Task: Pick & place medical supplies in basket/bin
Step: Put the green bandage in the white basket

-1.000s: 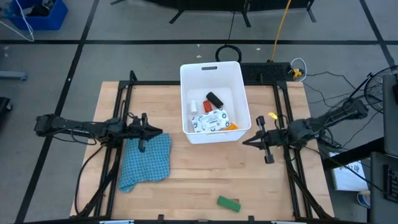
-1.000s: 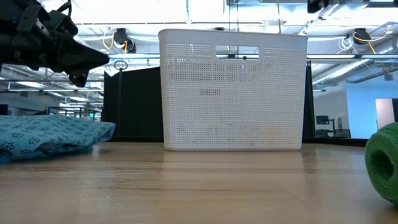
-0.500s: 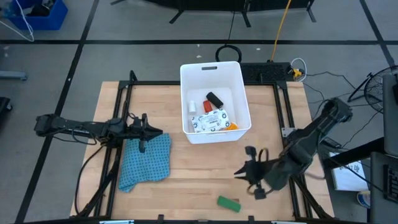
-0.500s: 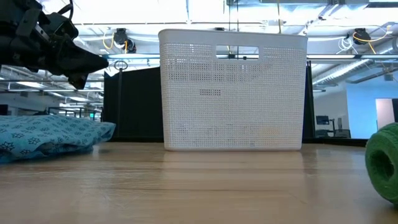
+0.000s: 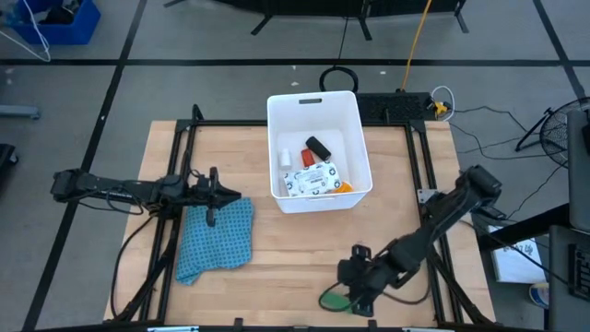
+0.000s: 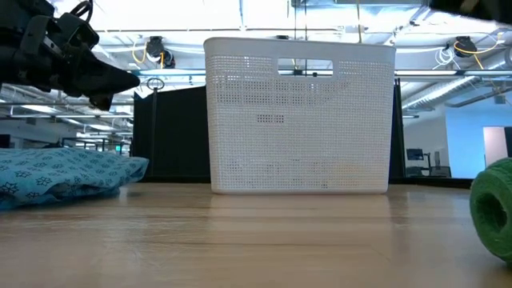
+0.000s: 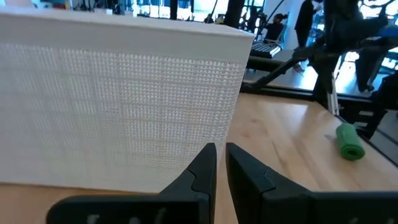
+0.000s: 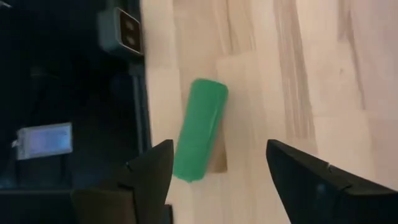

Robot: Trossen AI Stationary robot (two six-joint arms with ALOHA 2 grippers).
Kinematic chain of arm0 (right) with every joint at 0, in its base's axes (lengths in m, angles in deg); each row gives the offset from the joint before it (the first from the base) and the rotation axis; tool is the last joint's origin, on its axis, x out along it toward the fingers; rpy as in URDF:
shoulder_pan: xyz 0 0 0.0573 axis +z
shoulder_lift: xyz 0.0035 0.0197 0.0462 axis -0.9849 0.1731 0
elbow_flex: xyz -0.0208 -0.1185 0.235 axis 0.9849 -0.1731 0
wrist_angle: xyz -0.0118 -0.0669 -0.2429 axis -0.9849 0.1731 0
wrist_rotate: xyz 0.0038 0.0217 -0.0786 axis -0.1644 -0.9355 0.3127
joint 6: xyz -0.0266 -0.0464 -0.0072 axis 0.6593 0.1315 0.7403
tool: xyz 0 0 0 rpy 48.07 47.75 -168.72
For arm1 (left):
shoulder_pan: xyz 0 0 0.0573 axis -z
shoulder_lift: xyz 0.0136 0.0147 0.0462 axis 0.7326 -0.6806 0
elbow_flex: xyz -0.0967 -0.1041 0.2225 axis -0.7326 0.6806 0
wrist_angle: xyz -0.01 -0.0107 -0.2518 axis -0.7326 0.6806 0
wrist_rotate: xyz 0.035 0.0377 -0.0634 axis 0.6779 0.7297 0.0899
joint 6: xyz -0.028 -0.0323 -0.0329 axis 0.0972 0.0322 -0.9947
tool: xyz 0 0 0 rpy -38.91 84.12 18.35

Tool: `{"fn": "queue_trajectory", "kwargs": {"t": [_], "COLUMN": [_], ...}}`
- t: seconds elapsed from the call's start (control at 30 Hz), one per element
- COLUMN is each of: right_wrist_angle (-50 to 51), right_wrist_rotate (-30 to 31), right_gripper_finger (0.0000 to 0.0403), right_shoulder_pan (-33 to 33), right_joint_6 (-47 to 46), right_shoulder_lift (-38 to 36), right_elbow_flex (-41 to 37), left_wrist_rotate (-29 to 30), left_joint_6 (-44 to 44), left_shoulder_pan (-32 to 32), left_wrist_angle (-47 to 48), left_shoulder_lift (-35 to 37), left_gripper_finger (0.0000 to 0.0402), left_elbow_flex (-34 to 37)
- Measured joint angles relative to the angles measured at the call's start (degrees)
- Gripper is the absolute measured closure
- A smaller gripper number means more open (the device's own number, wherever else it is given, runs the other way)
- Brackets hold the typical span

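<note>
The green block (image 8: 199,127) lies flat on the wood near the table's near edge (image 5: 330,300). My right gripper (image 8: 217,171) hovers over it, open, its fingers either side of the block's end and touching nothing. The white basket (image 5: 275,120) stands at the table's far middle. In it lie a white printed packet (image 5: 318,177), a black block (image 5: 318,147), a red-orange bottle (image 5: 305,157) and an orange piece (image 5: 346,187). My left gripper (image 5: 229,195) waits shut over the blue cloth (image 5: 219,238), left of the basket.
The blue cloth lies crumpled on the table's left half (image 6: 64,176). Black frame rails (image 5: 433,249) run along the table's left and right sides. In the low view the basket (image 6: 300,116) fills the middle and the green block (image 6: 492,204) shows at the right edge.
My right gripper has swung from beside the basket's right wall toward the table's near edge, come down over the green block, and opened. The block and the basket have stayed where they were.
</note>
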Motion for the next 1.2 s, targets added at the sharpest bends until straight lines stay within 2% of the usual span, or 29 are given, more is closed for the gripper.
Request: {"fn": "queue_trajectory", "kwargs": {"t": [0.2, 0.4, 0.63, 0.97, 1.2], "right_wrist_angle": [-0.9, -8.6, -11.8, -8.8, -8.1], "right_wrist_rotate": [-0.2, -1.6, -1.8, -0.2, -6.3], "right_gripper_finger": [0.0149, 0.0149, 0.0149, 0.0149, 0.0149], "right_shoulder_pan": [-0.1, 1.5, 2.4, 2.9, 2.9], "right_joint_6": [-2.1, -3.0, -5.2, -7.7, -6.6], "right_shoulder_lift": [5.3, 9.2, 12.3, 15.5, 19.1], "right_elbow_flex": [0.0, 0.0, -0.1, -0.1, 0.2], "left_wrist_rotate": [0.0, 0.0, 0.0, 0.0, 0.0], "left_joint_6": [1.1, 1.9, 3.3, 2.9, 3.0], "left_shoulder_pan": [0.0, 0.0, 0.0, 0.0, 0.0], "left_wrist_angle": [-2.0, -2.8, -2.8, -2.6, -2.6], "left_shoulder_lift": [0.0, 0.0, 0.0, 0.0, 0.0], "left_gripper_finger": [0.0364, 0.0364, 0.0364, 0.0364, 0.0364], "left_elbow_flex": [0.0, 0.0, 0.0, 0.0, 0.0]}}
